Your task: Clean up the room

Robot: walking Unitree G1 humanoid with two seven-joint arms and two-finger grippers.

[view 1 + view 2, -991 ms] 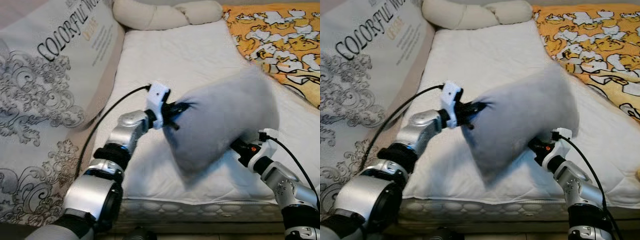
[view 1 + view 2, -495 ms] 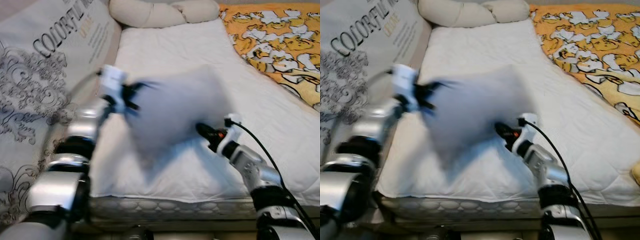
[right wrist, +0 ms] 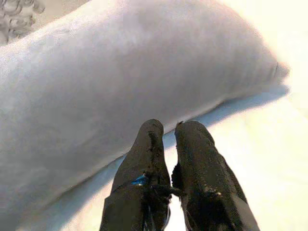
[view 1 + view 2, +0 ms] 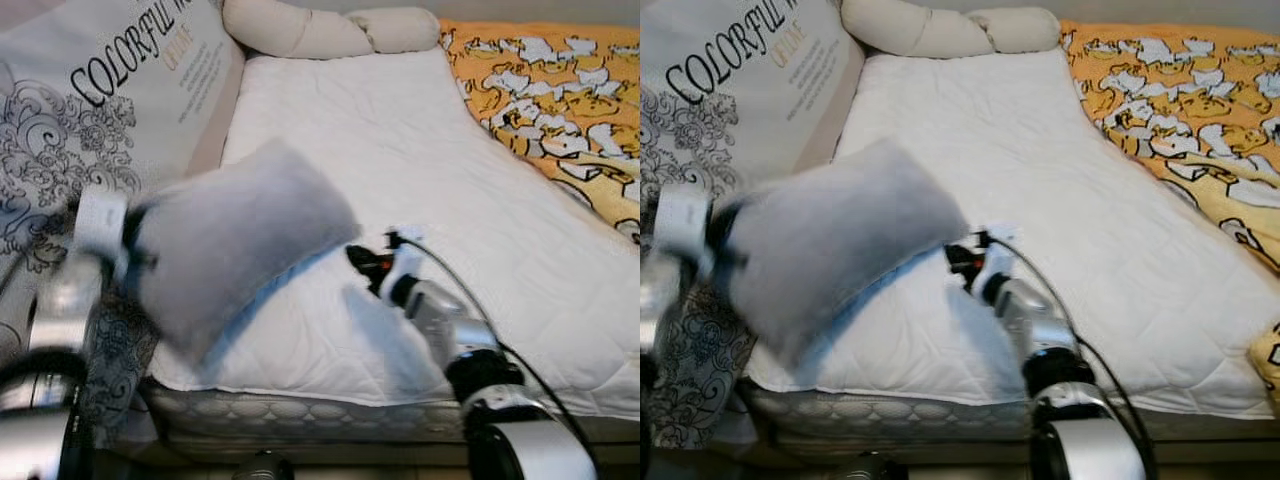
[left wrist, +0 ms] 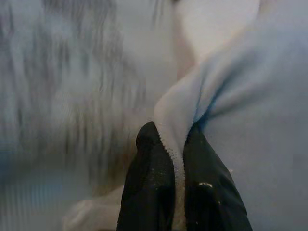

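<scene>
1. Bed (image 4: 420, 170): white mattress spans centre frame.
2. Grey pillow (image 4: 235, 245): held above the bed's 8 o'clock corner.
3. Left gripper (image 5: 177, 144): fingers pinched on the grey pillow's edge.
4. Right gripper (image 3: 166, 132): fingers closed, empty, just beside the grey pillow.

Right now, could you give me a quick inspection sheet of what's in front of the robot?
Surface: bed with white quilted mattress.
Job's things: grey pillow, lifted at the bed's left edge.
Clutter: orange patterned blanket on the right; cream bolster at the head.
Grippers: left tool pinching the pillow's corner; right tool shut, free, beside the pillow.
Cables: black cable on right arm.
Surroundings: printed cushion on the left.
</scene>
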